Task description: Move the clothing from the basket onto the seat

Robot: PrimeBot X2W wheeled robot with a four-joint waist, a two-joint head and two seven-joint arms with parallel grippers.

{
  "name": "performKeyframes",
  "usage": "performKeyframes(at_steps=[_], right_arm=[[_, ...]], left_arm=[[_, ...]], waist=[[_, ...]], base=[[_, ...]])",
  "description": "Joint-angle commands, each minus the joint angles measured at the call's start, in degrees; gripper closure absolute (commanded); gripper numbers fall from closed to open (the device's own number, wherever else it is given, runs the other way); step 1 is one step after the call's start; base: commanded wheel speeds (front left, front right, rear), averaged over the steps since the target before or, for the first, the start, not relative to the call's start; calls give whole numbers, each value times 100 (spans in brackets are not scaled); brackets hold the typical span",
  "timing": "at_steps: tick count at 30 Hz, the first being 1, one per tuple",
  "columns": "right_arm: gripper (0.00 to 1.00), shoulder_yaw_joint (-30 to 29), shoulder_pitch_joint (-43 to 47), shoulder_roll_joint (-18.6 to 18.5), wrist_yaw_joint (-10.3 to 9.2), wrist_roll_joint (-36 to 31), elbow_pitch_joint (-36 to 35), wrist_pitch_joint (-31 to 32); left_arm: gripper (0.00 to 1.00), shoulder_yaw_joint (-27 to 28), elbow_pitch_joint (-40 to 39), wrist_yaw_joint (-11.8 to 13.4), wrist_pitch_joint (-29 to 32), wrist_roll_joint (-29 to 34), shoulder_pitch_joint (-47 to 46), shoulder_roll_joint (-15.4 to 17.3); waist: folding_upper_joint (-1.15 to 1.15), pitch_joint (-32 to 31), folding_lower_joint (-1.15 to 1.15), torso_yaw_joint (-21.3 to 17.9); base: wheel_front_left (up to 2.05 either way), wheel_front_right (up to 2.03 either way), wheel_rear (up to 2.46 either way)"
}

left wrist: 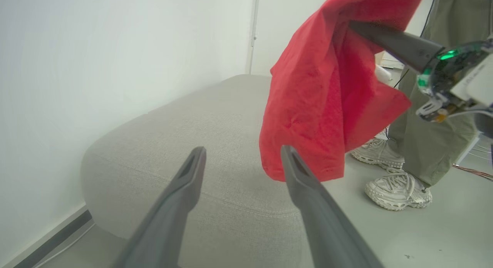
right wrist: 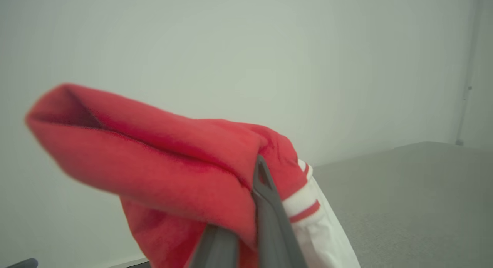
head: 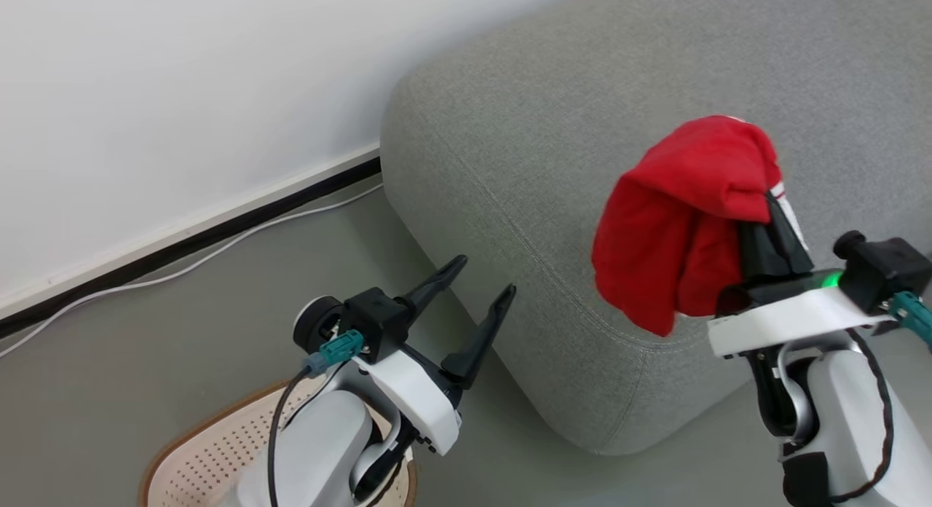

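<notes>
One soft red-and-white garment [head: 677, 223] hung clamped in the right gripper [head: 770, 201], apparently above the grey fabric seat [head: 510, 128]. The left gripper [head: 486, 274] gaped empty.

Test room furnished like a lounge: a grey seat [head: 582, 92] is sitting by a bare white wall [head: 182, 92], a loose cable [head: 145, 281] is trailing along the skirting [head: 218, 234], a person [left wrist: 435, 106] is standing nearby.
</notes>
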Motion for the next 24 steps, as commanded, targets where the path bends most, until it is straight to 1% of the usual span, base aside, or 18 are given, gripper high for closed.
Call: performKeyframes(at_steps=[1,9,16,20,24], right_arm=[[100,-33,22,13,23,-28,-243,-34],[100,-577,378,49,23,-139,-663,-34],[100,-792,625,107,23,-178,-953,-34],[100,-824,531,133,23,-202,-959,-34],[100,-807,174,124,23,-323,-887,-34]], left_arm=[[0,124,-113,-23,-29,-15,-109,46],[0,-109,-86,-23,-29,-118,-328,55],[0,-292,-95,-23,-29,-153,-484,105],[0,-322,-192,-23,-29,-108,-592,192],[0,-326,-329,-23,-29,-24,-675,329]], waist=[[0,65,0,-63],[0,276,0,-151],[0,546,0,-187],[0,808,0,-192],[0,1126,0,-200]], base=[[0,0,0],[0,0,0],[0,0,0],[0,0,0],[0,0,0]])
